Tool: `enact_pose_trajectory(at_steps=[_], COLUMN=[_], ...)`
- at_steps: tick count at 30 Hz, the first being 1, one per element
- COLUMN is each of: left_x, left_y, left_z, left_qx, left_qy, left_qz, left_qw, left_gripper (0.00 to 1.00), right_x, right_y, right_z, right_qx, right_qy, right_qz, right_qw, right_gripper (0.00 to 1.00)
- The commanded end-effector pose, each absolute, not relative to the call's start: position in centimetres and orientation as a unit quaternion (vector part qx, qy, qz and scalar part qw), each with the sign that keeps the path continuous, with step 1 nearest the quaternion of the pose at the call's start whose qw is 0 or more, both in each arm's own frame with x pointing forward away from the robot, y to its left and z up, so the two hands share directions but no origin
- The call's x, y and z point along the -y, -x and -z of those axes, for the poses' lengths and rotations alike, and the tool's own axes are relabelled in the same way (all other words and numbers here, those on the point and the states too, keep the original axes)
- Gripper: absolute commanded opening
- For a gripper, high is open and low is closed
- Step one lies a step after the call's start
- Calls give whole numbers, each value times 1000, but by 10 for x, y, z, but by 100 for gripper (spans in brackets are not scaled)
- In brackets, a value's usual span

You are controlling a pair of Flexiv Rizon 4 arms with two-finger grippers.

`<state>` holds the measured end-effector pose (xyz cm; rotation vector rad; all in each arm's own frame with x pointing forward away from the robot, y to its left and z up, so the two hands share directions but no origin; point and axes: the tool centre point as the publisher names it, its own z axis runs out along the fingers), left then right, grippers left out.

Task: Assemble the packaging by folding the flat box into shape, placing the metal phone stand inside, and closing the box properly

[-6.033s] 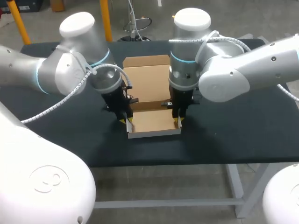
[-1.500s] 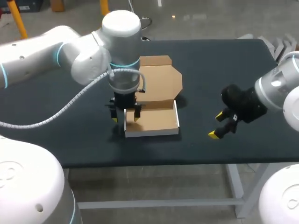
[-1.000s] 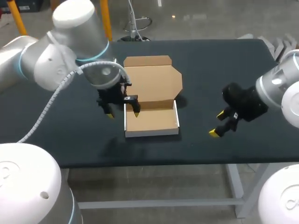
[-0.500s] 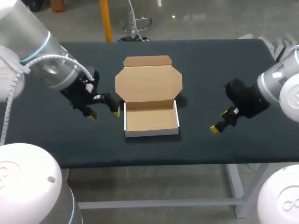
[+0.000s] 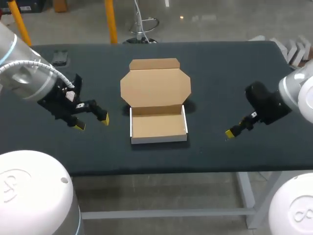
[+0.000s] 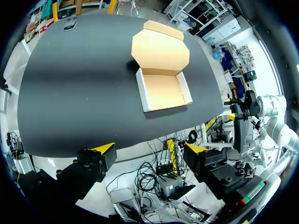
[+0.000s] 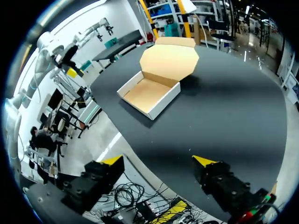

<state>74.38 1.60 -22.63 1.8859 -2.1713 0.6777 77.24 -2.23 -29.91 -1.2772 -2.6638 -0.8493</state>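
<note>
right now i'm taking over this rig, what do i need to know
Left hand: open, empty, over the table left of the box.
Right hand: open, empty, right of the box.
Box: walls folded up, nothing inside, mid-table; lid lies open flat behind it.
Small dark item at the far left corner, probably the phone stand; too small to be sure.
Done: box shaped. Left: put the stand in, close the lid.
</note>
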Motion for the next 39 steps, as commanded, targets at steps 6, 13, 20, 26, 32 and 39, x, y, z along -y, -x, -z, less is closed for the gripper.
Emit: enact_pose_trajectory(at_steps=[6, 13, 20, 26, 32, 39], left_x=[-26, -34, -41, -46, -49, -50], left_y=[-722, -717, -711, -709, -707, -706], left_z=[206, 201, 191, 179, 173, 170], left_qx=[705, 684, 665, 657, 649, 642], left_qy=[-682, -715, -736, -744, -752, -758], left_qz=[-189, -142, -122, -119, -114, -110], left_qw=[40, 15, 4, 0, -3, -7], left_gripper=[100, 100, 100, 100, 100, 100], right_x=[41, 55, 64, 71, 76, 84], right_y=[-760, -759, -759, -757, -757, -760], right_z=[275, 262, 257, 249, 246, 243], right_qx=[839, 820, 800, 790, 783, 761], right_qy=[493, 535, 574, 590, 601, 627], right_qz=[230, 203, 173, 166, 161, 166], right_qw=[9, -2, -9, -15, -13, -4], right_gripper=[100, 100, 100, 100, 100, 100])
